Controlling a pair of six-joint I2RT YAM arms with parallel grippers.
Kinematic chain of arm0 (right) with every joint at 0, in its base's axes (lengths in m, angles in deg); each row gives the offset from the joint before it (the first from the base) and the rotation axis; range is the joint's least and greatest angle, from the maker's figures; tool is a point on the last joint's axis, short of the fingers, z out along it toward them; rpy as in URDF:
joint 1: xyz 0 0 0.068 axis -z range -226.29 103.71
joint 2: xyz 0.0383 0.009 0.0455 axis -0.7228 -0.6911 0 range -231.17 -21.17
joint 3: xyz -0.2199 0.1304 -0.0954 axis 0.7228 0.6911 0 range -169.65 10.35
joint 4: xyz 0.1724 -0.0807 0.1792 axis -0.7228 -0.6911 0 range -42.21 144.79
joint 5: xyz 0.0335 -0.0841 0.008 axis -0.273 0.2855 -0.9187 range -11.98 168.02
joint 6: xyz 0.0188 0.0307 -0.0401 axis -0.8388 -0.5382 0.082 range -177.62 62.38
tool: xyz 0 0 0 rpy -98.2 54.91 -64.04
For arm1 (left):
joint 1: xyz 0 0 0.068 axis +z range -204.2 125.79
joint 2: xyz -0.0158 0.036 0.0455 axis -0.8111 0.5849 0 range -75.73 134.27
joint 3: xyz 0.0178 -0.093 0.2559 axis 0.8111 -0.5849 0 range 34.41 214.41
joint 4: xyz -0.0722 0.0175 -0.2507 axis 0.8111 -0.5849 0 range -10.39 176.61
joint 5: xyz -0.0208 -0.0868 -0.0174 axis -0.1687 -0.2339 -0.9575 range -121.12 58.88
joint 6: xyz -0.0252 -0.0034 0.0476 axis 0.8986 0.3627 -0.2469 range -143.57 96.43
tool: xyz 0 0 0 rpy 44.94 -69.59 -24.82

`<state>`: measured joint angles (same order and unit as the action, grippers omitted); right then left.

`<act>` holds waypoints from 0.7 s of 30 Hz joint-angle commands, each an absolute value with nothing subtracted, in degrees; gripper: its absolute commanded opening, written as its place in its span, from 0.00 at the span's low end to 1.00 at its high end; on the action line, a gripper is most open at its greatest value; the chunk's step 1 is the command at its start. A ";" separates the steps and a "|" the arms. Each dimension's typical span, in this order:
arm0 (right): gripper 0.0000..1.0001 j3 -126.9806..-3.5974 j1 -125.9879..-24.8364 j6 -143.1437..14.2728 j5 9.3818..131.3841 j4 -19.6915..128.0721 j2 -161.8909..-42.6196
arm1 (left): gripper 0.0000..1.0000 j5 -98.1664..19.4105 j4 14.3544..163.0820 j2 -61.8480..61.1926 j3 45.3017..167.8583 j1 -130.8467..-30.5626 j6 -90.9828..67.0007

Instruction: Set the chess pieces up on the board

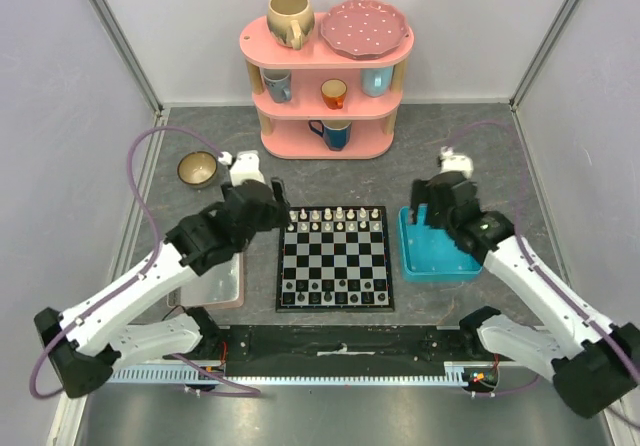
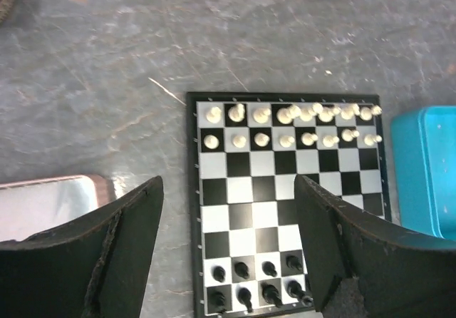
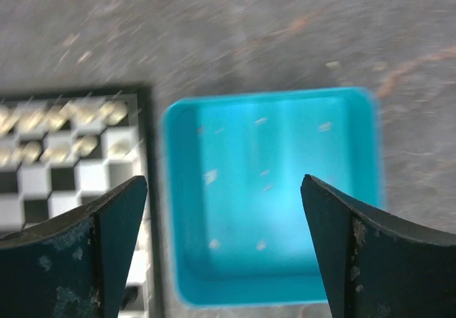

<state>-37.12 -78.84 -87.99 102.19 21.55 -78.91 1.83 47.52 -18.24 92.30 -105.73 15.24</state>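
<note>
One board [image 1: 335,258]. Sixteen cream-white pieces [image 2: 286,141]; black pieces [image 2: 269,268] too small to count. Two trays: one blue tray [image 1: 425,262], one pink-rimmed tray [image 1: 215,286]. One bowl [image 1: 197,170], one plate [image 1: 365,28], five cups [image 1: 333,93].

My fingers [image 2: 121,254] are black; the flat square board [image 2: 285,190] is black-and-white checked, its tiny chess pieces [image 2: 262,139] cream-white and black; the rectangular plastic tray [image 3: 271,190] bright blue, the tabletop [image 2: 107,68] mottled grey

Both arms forward, left hand [image 2: 228,214] and right hand [image 3: 224,204] empty, jaws wide apart.
</note>
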 commanded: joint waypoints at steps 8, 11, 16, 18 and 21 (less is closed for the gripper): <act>0.97 -35.45 -51.56 -85.83 85.58 24.20 -65.22 | 0.81 -6.86 44.79 -37.40 90.85 -79.96 2.44; 0.97 -33.17 -51.47 -86.01 86.72 23.67 -61.00 | 0.82 -6.68 43.11 -43.20 85.58 -79.96 4.46; 0.97 -31.23 -51.64 -85.92 87.52 22.53 -55.11 | 0.82 -6.51 42.75 -55.85 78.54 -79.87 5.70; 0.97 -30.79 -51.56 -86.01 88.21 22.01 -54.23 | 0.89 -6.77 43.54 -57.45 79.14 -79.96 4.48; 0.97 -30.18 -51.65 -86.62 88.75 21.74 -53.08 | 0.94 -5.02 42.76 -56.75 79.76 -79.87 3.33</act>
<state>-30.93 -51.69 -85.78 88.20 22.56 -54.47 -5.99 41.75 -56.90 78.27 -80.25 5.40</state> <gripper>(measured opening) 0.972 0.919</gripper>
